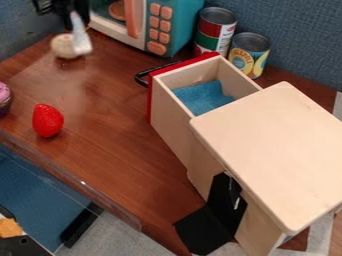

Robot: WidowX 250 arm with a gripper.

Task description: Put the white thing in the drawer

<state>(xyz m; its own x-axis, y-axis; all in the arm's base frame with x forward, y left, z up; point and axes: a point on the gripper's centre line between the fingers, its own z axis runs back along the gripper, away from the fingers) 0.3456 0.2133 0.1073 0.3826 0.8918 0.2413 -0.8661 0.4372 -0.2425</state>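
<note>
camera view: the rounded, plastic-looking off-white thing [65,46] seems light, slippery; best pinched mid-body. i can't tell whether the black robot gripper [67,19] is closed.

cloth [200,97] in drawer [175,112], cans [216,30] behind it, microwave [150,25] left of cans, strawberry [48,120] left of drawer

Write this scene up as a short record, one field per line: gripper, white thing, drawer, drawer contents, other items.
Gripper: black, upper left
White thing: just below the gripper, against its pale fingertip; whether gripped is unclear
Drawer: wooden with red front, pulled open
Drawer contents: blue cloth
Foreground left: red strawberry, pink-topped cupcake at the edge
Behind: teal microwave, two cans
</note>
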